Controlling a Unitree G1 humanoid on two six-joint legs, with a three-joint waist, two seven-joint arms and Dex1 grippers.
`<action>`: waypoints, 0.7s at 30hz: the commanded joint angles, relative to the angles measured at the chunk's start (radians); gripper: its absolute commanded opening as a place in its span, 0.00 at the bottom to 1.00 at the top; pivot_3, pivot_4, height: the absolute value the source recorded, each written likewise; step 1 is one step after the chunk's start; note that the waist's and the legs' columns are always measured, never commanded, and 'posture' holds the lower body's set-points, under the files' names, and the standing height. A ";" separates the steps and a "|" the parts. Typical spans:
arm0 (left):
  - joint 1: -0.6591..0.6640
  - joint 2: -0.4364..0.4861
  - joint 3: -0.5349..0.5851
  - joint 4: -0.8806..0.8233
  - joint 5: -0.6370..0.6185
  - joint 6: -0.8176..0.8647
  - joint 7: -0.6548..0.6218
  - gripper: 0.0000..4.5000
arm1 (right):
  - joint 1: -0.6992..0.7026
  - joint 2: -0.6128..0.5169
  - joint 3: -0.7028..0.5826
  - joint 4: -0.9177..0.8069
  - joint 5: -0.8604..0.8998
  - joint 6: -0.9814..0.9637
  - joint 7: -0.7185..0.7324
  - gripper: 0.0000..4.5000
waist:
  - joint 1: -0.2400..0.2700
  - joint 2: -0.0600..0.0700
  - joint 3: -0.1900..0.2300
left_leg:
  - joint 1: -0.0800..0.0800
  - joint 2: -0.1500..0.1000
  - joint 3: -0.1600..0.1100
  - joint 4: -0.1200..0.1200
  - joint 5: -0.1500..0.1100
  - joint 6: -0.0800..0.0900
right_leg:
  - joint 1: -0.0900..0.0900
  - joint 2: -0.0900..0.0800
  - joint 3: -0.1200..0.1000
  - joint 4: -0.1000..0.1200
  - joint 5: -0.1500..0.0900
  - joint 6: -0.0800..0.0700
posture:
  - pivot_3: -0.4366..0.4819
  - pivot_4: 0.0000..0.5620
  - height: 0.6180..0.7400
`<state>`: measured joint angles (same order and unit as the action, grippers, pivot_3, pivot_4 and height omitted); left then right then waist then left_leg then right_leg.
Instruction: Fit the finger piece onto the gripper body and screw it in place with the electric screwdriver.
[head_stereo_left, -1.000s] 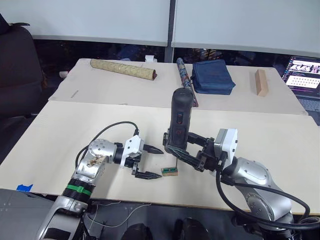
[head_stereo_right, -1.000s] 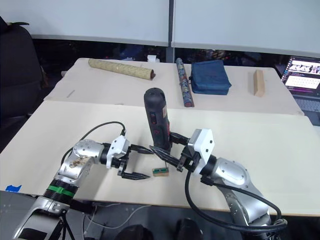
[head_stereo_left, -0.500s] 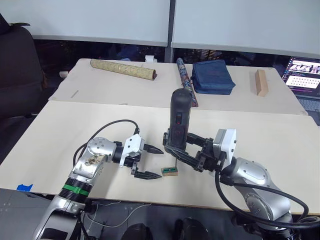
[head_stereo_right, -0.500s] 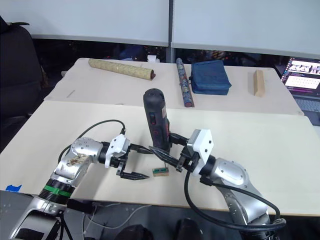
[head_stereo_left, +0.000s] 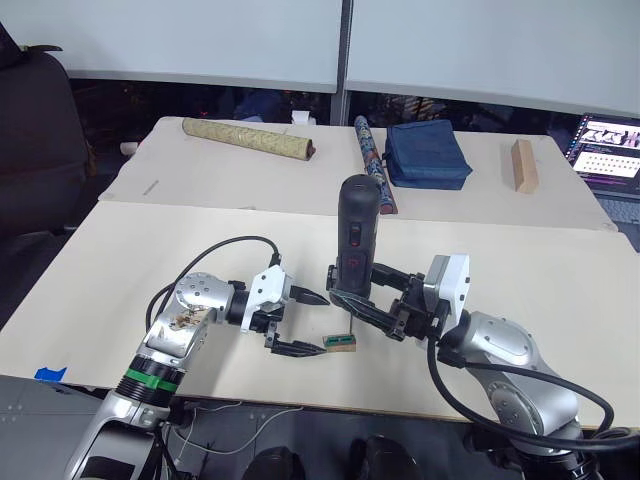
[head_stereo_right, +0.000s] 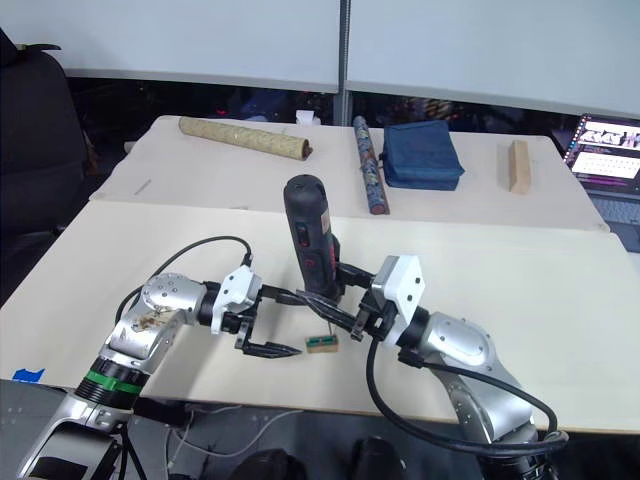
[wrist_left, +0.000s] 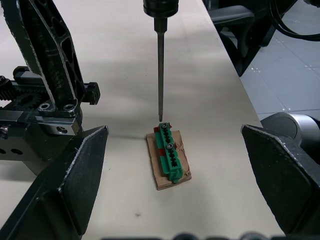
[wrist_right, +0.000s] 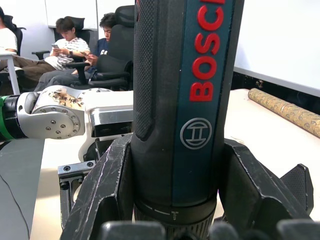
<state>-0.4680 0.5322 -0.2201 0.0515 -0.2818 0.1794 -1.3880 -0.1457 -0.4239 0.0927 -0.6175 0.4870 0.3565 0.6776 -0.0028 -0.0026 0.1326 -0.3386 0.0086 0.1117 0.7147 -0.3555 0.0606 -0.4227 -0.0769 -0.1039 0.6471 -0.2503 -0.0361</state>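
Screwdriver (head_stereo_left: 357, 240) upright in right claw (head_stereo_left: 365, 300)

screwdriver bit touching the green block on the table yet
Touching. In the left wrist view the electric screwdriver's thin bit comes straight down and its tip meets the top end of the green block, no gap visible.

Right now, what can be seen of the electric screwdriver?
The electric screwdriver is a thick dark cylinder with a blue panel and red BOSCH lettering. It stands upright, clamped low on its body by the right gripper. Its thin metal bit points straight down, the tip resting at one end of a small green block on a brown base on the table.
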 joint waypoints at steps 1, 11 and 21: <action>-0.005 -0.003 -0.002 -0.012 -0.013 -0.020 -0.001 1.00 | -0.018 -0.002 -0.027 -0.026 0.013 -0.044 0.010 0.43 | 0.000 0.000 0.000 | 0.000 0.000 0.000 0.000 0.000 0.000 | 0.000 0.000 0.000 0.000 0.000 0.000 | 0.48 0.27 1.00; -0.005 -0.007 -0.002 -0.010 -0.012 -0.027 0.000 1.00 | -0.008 0.000 -0.031 -0.014 -0.001 -0.068 0.014 0.43 | 0.000 0.000 0.000 | 0.000 0.000 0.000 0.000 0.000 0.000 | 0.000 0.000 0.000 0.000 0.000 0.000 | 0.48 0.27 1.00; -0.006 -0.012 -0.009 0.025 -0.003 -0.071 -0.010 1.00 | 0.000 -0.007 -0.031 -0.033 0.013 -0.056 0.017 0.43 | 0.000 0.000 0.000 | 0.000 0.000 0.000 0.000 0.000 0.000 | 0.000 0.000 0.000 0.000 0.000 0.000 | 0.48 0.27 1.00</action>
<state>-0.4680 0.5239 -0.2228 0.0843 -0.2776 0.1301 -1.3933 -0.1363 -0.4319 0.0904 -0.5952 0.4759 0.3339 0.6939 -0.0027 -0.0026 0.1326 -0.3385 0.0086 0.1122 0.7147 -0.3555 0.0606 -0.4227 -0.0766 -0.1038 0.6472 -0.2503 -0.0361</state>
